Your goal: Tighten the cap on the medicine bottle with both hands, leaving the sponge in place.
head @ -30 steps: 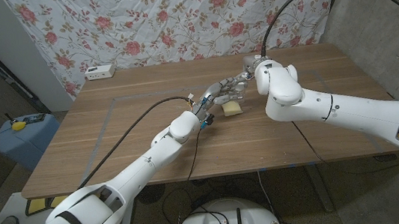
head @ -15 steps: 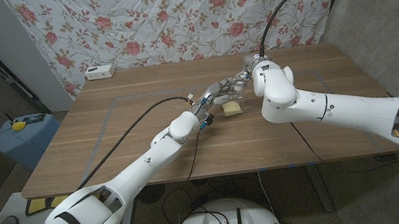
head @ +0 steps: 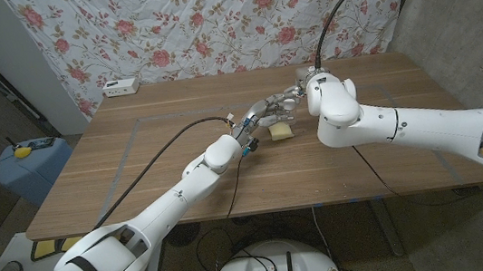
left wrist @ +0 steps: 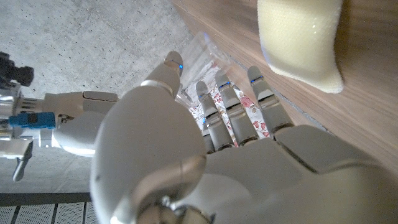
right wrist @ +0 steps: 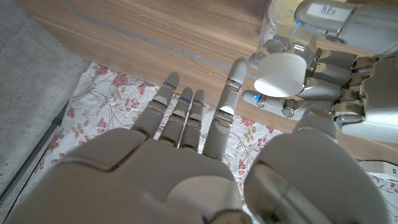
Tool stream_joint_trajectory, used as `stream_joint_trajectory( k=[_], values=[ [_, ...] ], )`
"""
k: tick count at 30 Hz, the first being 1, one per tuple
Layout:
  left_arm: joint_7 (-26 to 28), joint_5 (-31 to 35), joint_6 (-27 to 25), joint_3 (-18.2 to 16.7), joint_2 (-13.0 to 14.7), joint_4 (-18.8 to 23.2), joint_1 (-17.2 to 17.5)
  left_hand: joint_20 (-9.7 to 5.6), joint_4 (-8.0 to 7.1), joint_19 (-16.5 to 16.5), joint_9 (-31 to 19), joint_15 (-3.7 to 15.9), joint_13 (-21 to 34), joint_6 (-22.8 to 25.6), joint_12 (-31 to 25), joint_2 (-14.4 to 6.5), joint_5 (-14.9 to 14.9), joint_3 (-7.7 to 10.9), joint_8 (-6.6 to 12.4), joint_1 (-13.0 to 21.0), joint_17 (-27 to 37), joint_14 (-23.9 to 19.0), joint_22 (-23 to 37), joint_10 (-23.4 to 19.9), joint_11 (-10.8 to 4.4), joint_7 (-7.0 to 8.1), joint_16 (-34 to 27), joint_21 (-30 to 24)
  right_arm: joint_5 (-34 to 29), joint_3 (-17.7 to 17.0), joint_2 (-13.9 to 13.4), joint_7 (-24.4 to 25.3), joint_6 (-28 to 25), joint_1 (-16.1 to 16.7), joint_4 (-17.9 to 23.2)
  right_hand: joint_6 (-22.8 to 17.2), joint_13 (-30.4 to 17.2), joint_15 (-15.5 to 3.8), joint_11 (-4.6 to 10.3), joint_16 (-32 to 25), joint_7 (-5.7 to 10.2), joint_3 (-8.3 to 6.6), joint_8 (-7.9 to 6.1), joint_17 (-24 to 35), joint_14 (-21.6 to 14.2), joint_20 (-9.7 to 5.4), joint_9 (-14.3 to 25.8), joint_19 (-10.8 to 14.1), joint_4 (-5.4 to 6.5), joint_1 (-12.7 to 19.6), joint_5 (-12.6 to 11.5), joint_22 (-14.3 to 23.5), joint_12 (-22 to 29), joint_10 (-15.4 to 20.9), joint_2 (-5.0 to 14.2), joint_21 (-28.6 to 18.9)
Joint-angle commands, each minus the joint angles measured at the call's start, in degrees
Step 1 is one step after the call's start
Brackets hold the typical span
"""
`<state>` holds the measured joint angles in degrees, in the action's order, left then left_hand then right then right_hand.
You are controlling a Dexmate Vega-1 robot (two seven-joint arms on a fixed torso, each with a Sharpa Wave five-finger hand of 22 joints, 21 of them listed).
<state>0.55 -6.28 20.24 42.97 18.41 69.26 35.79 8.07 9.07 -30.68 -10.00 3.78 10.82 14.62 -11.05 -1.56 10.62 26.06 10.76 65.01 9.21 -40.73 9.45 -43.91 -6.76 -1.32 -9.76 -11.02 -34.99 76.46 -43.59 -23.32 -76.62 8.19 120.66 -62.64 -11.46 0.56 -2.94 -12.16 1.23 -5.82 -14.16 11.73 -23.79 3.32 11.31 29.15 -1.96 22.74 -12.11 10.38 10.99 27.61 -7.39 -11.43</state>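
— Where is the medicine bottle (right wrist: 283,31)?
— Beside the yellow sponge (head: 279,131), clear, white cap (right wrist: 281,73) on, gripped by the left hand (head: 256,117).
— The right hand (head: 290,98)?
— Fingers spread, one fingertip (right wrist: 239,64) near the cap; contact unclear.

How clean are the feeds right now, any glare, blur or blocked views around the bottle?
Head view: evenly lit and sharp, but the bottle is only partly visible between the left hand and right hand. Left wrist view: the hand's back blocks much of the frame; the sponge is soft-focused. Right wrist view: the white cap is bright, slightly washed out, with blue fingertip lights nearby.
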Motion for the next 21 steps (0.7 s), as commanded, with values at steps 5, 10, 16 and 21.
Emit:
stream_joint_trajectory(
  k=[5,10,16,21],
  values=[
    [0.02,0.06,-0.20,-0.11,0.49,1.08,0.64,0.02,-0.15,0.21,-0.21,1.08,0.27,0.21,-0.28,-0.64,0.35,0.31,-0.02,-0.22,0.13,0.29,0.30,-0.43,-0.30,0.40,-0.23,0.16,8.63,4.99,-3.01,0.92,-0.94,-6.12,3.23,8.06,-0.34,0.55,-0.71,0.78,-1.50,0.70,2.54,0.04,2.56,-0.28,1.45,-1.84,-0.25,-0.57,-1.63,0.09,-0.52,-4.19,0.44,0.29],
    [-0.05,0.08,-0.10,-0.11,0.52,1.09,0.67,0.09,-0.11,0.23,-0.21,1.08,0.27,0.18,-0.27,-0.63,0.36,0.31,-0.04,-0.17,0.13,0.38,0.30,-0.38,-0.26,0.39,-0.22,0.16,12.50,2.97,-5.06,1.29,2.03,-5.82,4.74,13.74,-0.42,0.93,-1.23,1.29,-1.99,0.12,3.41,-0.06,5.59,-0.57,2.08,-4.48,-1.16,0.94,-2.49,-0.08,-0.82,-9.03,1.58,0.67],
    [-0.09,0.09,-0.18,-0.09,0.49,1.12,0.67,0.14,-0.17,0.28,-0.21,0.76,0.27,0.23,-0.25,-0.63,0.34,0.20,-0.02,-0.28,0.17,0.91,0.31,-0.33,-0.35,0.41,-0.08,0.16,15.69,0.39,-7.10,0.23,5.51,-5.27,5.79,19.42,-0.47,1.00,-1.56,1.30,-1.85,-1.50,3.68,-0.22,8.29,-0.74,2.43,-6.38,-3.26,4.66,-2.58,-0.20,-0.84,-14.05,3.08,0.64],
    [-0.02,0.19,-0.73,-0.11,0.75,1.80,0.88,0.11,-0.04,0.47,-0.21,0.53,0.27,0.24,-0.21,-0.65,0.31,0.01,-0.02,-0.06,0.28,1.24,0.31,-0.17,-0.26,0.46,-0.16,0.21,16.69,-1.37,-8.39,-1.11,8.20,-4.73,6.35,21.90,-0.49,1.43,-0.78,1.53,-1.47,-2.45,3.46,-0.32,10.32,-0.92,2.67,-8.30,-4.44,6.68,-2.19,-0.29,-0.85,-16.78,3.76,0.94]
  ],
)
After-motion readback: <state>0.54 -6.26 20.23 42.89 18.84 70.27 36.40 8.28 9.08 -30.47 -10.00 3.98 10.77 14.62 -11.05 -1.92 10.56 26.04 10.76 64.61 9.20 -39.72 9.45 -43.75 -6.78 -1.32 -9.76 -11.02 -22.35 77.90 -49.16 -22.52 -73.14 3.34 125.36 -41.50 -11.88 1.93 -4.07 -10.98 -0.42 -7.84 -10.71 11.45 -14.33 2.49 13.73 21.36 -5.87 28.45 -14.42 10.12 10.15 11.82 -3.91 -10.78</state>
